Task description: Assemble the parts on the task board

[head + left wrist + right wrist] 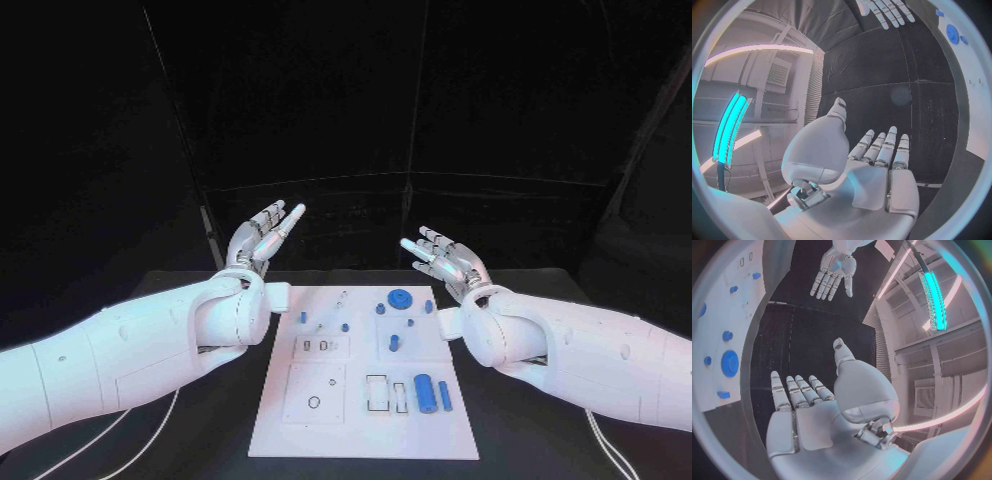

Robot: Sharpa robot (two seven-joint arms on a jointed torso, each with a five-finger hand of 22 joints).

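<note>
Fingers (274, 222) on your left hand (260, 240) are spread and hold nothing; bring them down first (slowly). Between the arms, the task board (364, 420) lies on the desk (188, 440), blue parts (426, 393) untouched. Your right hand (450, 258) is equally empty and spread.

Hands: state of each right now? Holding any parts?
Left hand: open, fingers apart, holding nothing, raised beyond the task board.
Right hand: open, fingers apart, holding nothing.
</note>
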